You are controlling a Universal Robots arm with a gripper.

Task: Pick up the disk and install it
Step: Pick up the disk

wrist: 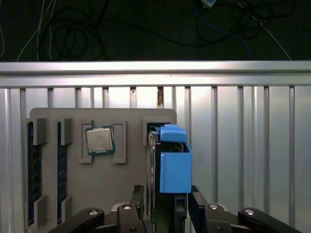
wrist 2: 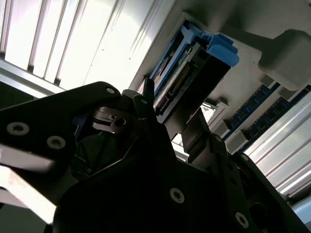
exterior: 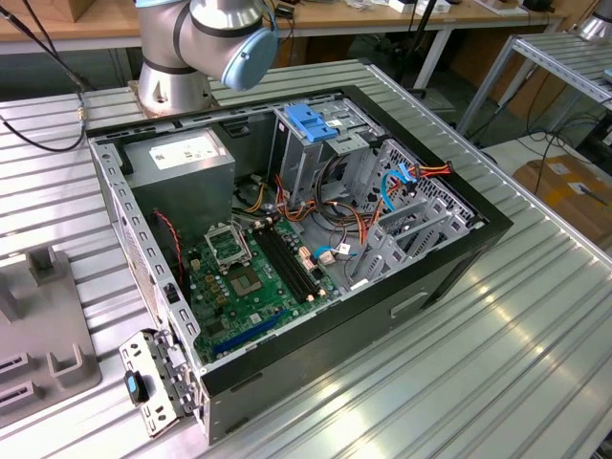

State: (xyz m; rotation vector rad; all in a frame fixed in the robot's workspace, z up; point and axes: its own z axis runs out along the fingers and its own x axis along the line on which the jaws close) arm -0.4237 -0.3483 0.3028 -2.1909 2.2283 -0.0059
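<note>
Disk (wrist: pixel 154 170) stands on its thin edge in a slot of a flat grey fixture tray (wrist: pixel 131 184), a slim dark slab with a boxy blue plastic carrier (wrist: pixel 175 165) clipped against one broad face. In the second wrist view its narrow end shows a row of fine connector pins under the blue clip. The tray is matte and moulded. In a square pocket it also holds a processor chip (wrist: pixel 99 141) with a dull metal lid, and long slots along one side hold memory sticks (wrist: pixel 33 170) with blue boards. It lies on a worktop (wrist: pixel 243 145) of ribbed, shiny aluminium slats. The black claw (wrist: pixel 166 194) straddles the disk and its carrier from both sides, close against them. I cannot tell whether it presses on them. In the exterior view the arm's silver base (exterior: pixel 172 81) stands on the worktop beyond an open black computer case (exterior: pixel 449 258), with a blue-capped joint (exterior: pixel 251 50) above it. Inside the case lie a green motherboard (exterior: pixel 239 277), a grey power-supply box (exterior: pixel 182 158) and a metal cage (exterior: pixel 311 143) with a blue handle.
</note>
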